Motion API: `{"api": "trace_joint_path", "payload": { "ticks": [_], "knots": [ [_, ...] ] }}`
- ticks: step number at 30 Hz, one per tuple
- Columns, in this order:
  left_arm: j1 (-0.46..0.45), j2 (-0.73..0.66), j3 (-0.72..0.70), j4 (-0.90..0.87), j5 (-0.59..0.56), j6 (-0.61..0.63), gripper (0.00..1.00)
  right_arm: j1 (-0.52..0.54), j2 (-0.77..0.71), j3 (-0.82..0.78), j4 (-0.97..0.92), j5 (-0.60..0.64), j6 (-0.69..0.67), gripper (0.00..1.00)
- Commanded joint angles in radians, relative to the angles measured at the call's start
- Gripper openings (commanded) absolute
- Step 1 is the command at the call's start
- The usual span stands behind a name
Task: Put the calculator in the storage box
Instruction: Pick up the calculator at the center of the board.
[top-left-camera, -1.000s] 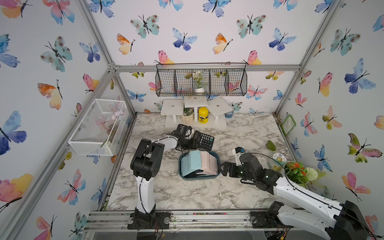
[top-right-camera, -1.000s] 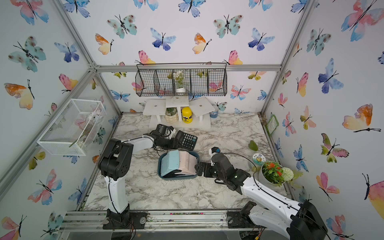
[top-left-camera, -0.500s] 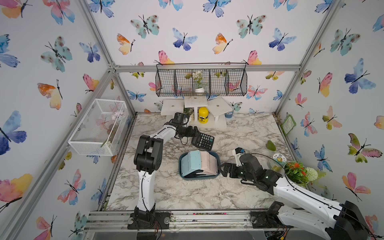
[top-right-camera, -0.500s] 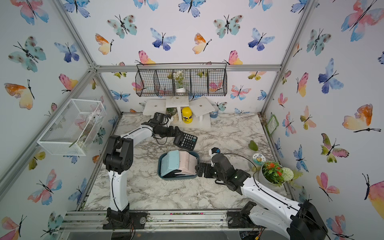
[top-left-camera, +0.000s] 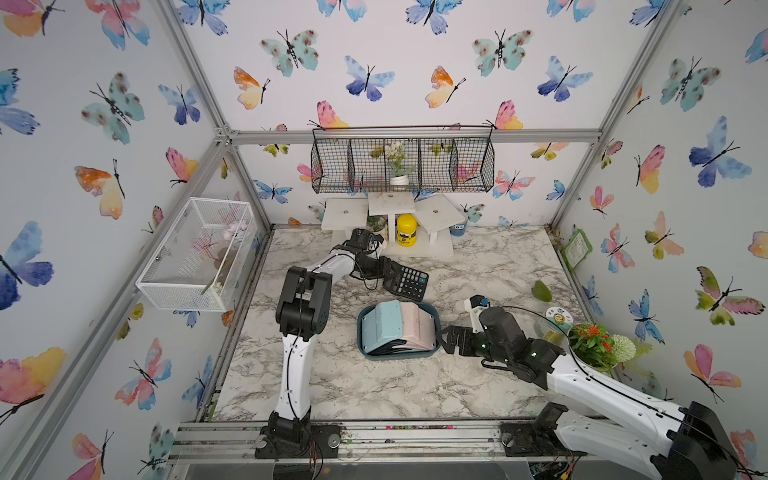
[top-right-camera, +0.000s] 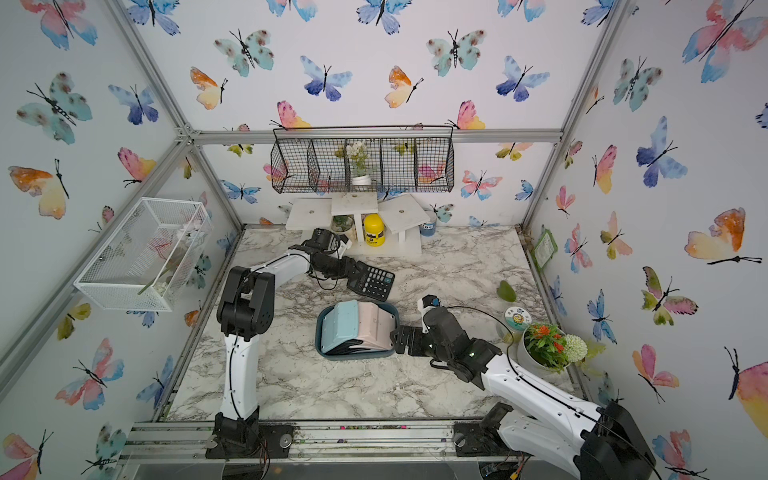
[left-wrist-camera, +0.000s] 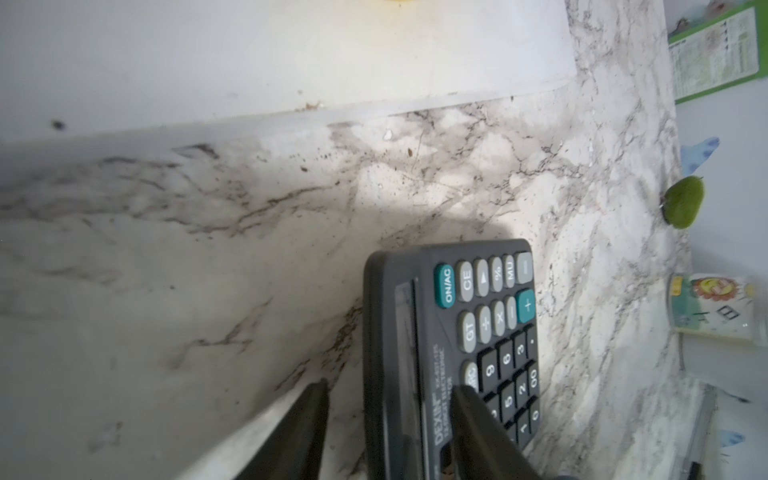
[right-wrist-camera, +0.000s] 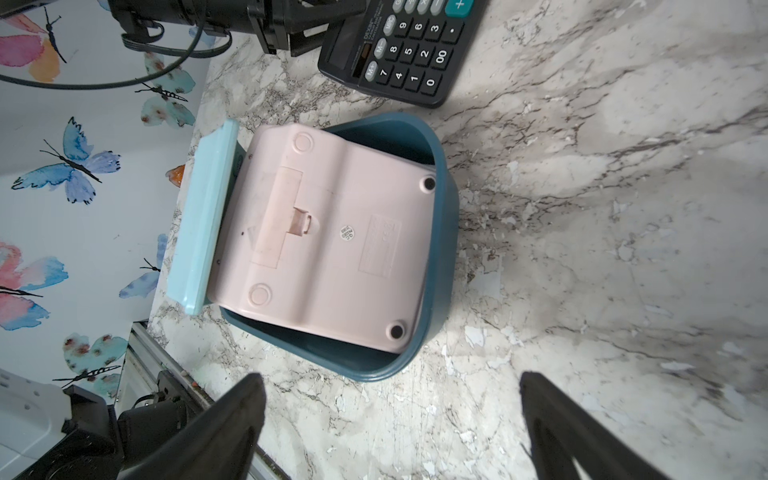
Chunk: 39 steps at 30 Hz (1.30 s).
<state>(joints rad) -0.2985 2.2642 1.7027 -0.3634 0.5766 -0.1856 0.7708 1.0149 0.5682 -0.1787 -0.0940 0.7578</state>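
A black calculator (top-left-camera: 407, 282) (top-right-camera: 372, 282) lies on the marble table just behind the storage box. My left gripper (top-left-camera: 388, 270) (top-right-camera: 351, 270) (left-wrist-camera: 390, 390) straddles its display end. In the left wrist view one finger (left-wrist-camera: 473, 419) lies against the calculator (left-wrist-camera: 449, 332) face, while a gap shows between the other finger (left-wrist-camera: 303, 424) and its edge. The storage box (top-left-camera: 395, 356) (top-right-camera: 357, 356) (right-wrist-camera: 446, 249), a teal tub, holds a light blue calculator (right-wrist-camera: 203, 216) and a pink one (right-wrist-camera: 332, 232), both face down. My right gripper (top-left-camera: 446, 338) (right-wrist-camera: 390, 399) stands open and empty beside the box.
A white stand with a yellow bottle (top-left-camera: 406, 235) is at the back. At the right are a green leaf (top-left-camera: 542, 291), a round tin (top-left-camera: 559, 316) and a flower pot (top-left-camera: 598, 345). A white mesh basket (top-left-camera: 199, 253) and a black wire basket (top-left-camera: 403, 166) hang on the walls.
My left arm has stretched out toward the back, and its jaws have come in around the black calculator's display end. The calculator, the box and my right arm have not moved.
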Motion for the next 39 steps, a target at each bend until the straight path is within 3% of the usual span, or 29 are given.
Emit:
{"api": "trace_joint_path", "payload": {
  "ticks": [1,11,18,27,34,39],
  "knots": [
    [-0.003,-0.002,-0.021,0.009,0.065,0.008,0.36,-0.008,-0.017,-0.015,-0.005,-0.007,-0.016,0.98],
    [-0.004,-0.078,-0.049,0.036,0.056,-0.031,0.11,-0.008,-0.033,-0.031,-0.006,-0.003,-0.015,0.98],
    [-0.002,-0.177,-0.095,0.085,0.045,-0.072,0.00,-0.008,-0.038,-0.033,-0.009,0.004,-0.018,0.98],
    [-0.021,-0.355,-0.137,0.119,-0.021,-0.078,0.00,-0.011,-0.065,-0.037,-0.031,0.044,-0.014,0.98],
    [-0.051,-0.438,-0.122,0.124,-0.153,-0.131,0.00,-0.013,-0.095,-0.025,-0.072,0.093,-0.015,0.98],
    [-0.114,-0.509,-0.153,0.163,-0.223,-0.064,0.00,-0.017,-0.122,0.001,-0.142,0.168,-0.022,0.98]
  ]
}}
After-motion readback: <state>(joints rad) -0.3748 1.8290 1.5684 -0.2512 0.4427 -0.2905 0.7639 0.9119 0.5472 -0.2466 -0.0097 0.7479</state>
